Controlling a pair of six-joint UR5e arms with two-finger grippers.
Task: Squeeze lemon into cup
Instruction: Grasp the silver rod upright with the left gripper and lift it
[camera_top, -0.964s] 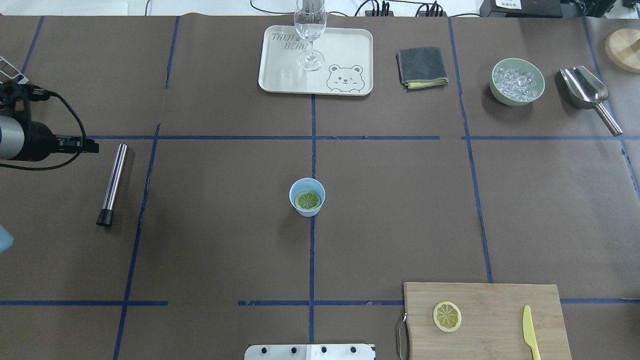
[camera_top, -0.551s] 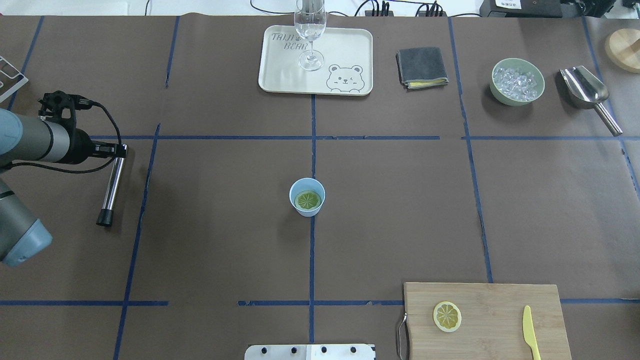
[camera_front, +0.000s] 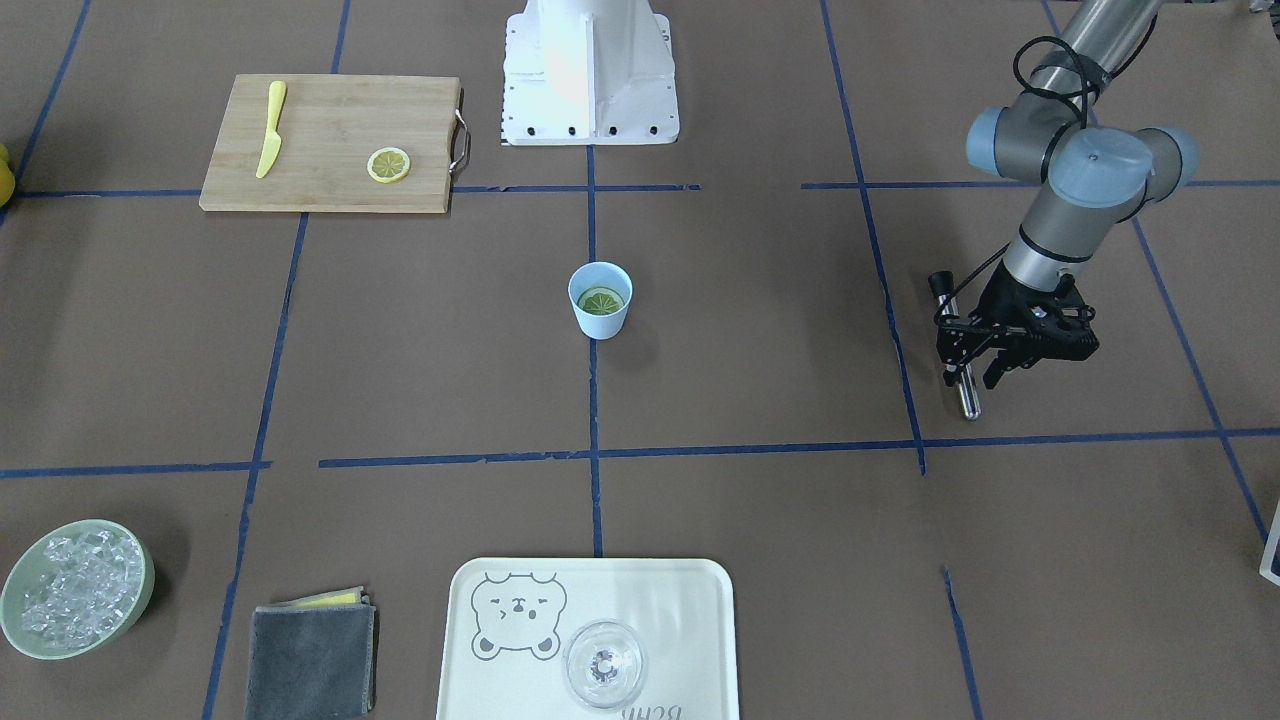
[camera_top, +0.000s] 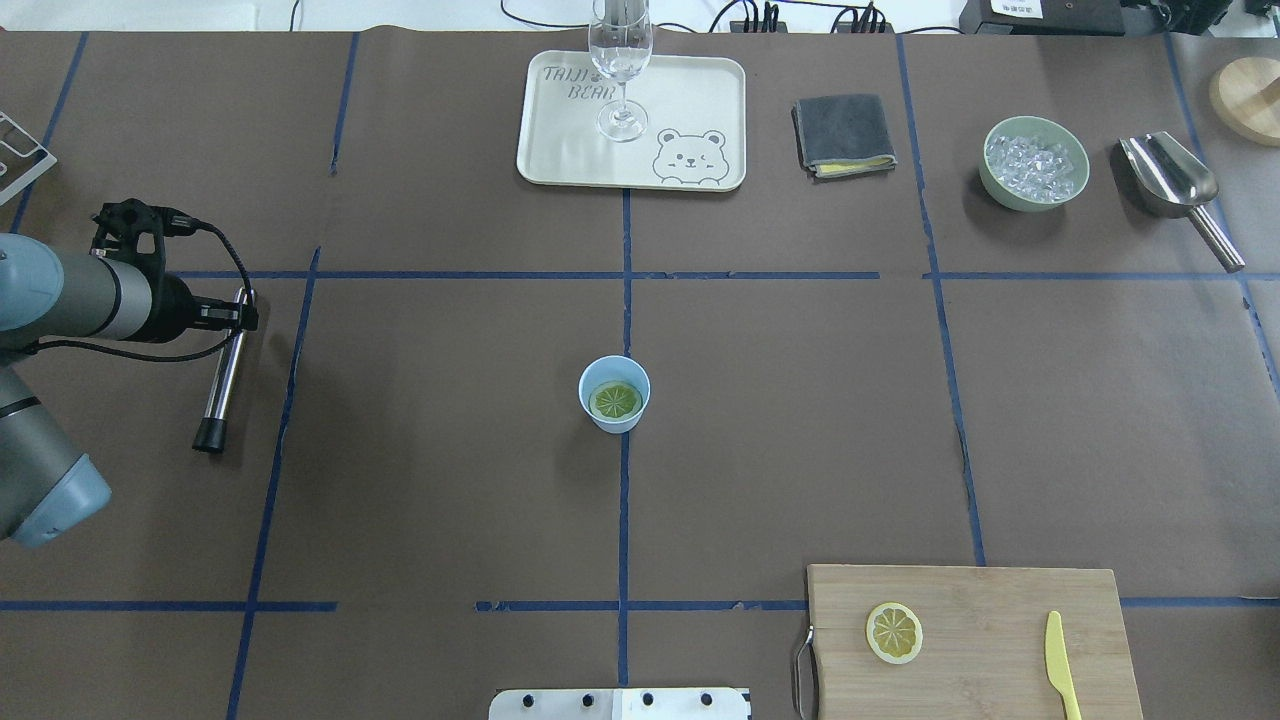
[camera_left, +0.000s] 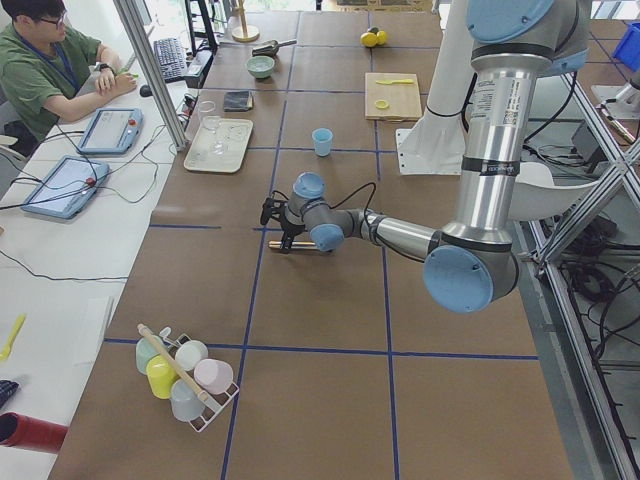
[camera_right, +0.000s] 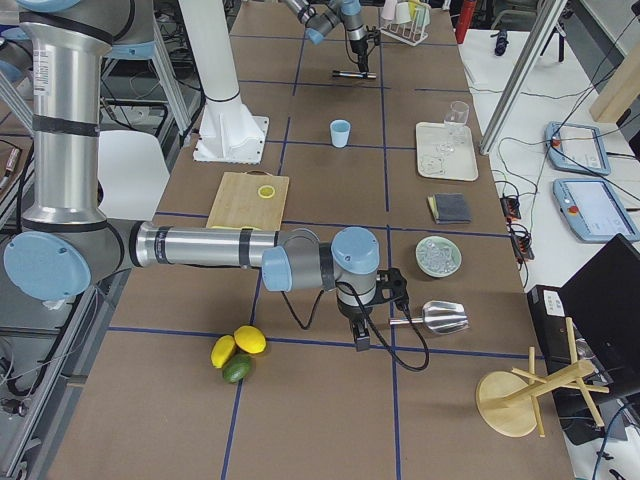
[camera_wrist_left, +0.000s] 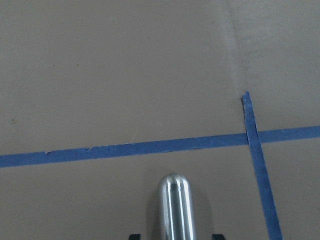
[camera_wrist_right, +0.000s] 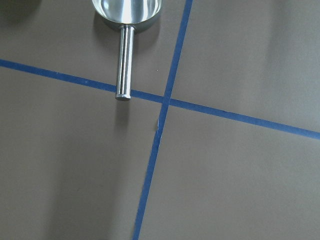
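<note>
The light-blue cup stands at the table's middle, also in the front view. One lemon slice lies inside it. A second slice lies on the cutting board. My left gripper is far left of the cup, open, its fingers astride the far end of a steel rod with a black tip, which also shows in the left wrist view. My right gripper shows only in the right side view, near the scoop; it is open.
A wooden cutting board with a yellow plastic knife lies front right. A tray with a clear glass, a grey cloth, a green bowl of ice and a steel scoop line the far edge.
My left arm has swung in from the left edge, and its gripper has come over the far end of the steel rod. Cup and lemon slices have not moved.
</note>
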